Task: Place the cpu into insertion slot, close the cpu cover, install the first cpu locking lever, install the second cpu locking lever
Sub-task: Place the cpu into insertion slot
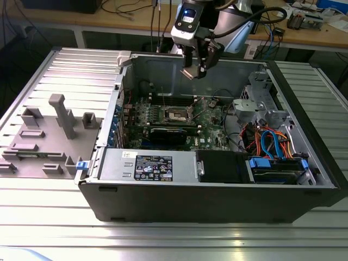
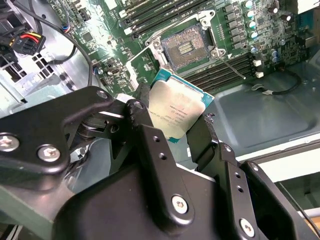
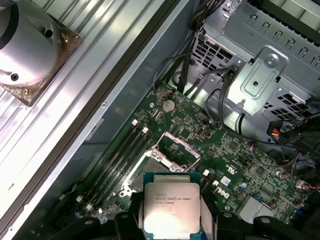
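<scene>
Second wrist view | end effector (image 2: 172, 119) clamped on cpu (image 2: 176, 105) | clear of insertion slot (image 2: 185, 47)

The arm (image 1: 235, 22) reaches in from above (tip pointing down), end effector (image 1: 194, 72) clamped on the cpu (image 2: 176, 107).

In the first wrist view, the cpu (image 3: 171, 200), the small flat square chip clamped in my claw (image 3: 171, 221), has several short rows of dark print across its silver-grey metal top. They are too fine for me to spell out. In the exterior view, a black rectangular label (image 1: 154, 167) with white print sits on the silvery metal box (image 1: 182, 166) inside the dark computer case (image 1: 217, 204). A small white sticker (image 1: 129, 155) lies just beside it. I can read neither.
</scene>
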`<state>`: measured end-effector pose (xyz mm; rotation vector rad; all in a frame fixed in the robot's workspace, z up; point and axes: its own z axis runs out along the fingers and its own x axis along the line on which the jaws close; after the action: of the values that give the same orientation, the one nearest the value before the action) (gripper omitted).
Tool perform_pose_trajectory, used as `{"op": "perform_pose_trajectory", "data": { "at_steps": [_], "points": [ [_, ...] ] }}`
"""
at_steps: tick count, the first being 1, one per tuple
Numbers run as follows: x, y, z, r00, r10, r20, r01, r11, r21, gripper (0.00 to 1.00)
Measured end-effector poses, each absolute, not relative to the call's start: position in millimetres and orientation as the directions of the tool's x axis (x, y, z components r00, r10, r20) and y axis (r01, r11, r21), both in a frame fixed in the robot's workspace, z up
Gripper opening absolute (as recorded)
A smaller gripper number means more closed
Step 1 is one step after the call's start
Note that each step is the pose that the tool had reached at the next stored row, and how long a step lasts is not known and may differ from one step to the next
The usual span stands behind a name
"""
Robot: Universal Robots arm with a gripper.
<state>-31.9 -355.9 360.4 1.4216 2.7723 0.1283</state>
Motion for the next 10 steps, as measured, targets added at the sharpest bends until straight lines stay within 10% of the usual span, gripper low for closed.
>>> {"op": "perform_pose_trajectory", "data": {
  "at_steps": [10],
  "points": [
    [-32.5, -355.9, 358.6, -0.531, 0.847, 0.015, 0.845, 0.529, 0.083, 0.54]
  ]
}}
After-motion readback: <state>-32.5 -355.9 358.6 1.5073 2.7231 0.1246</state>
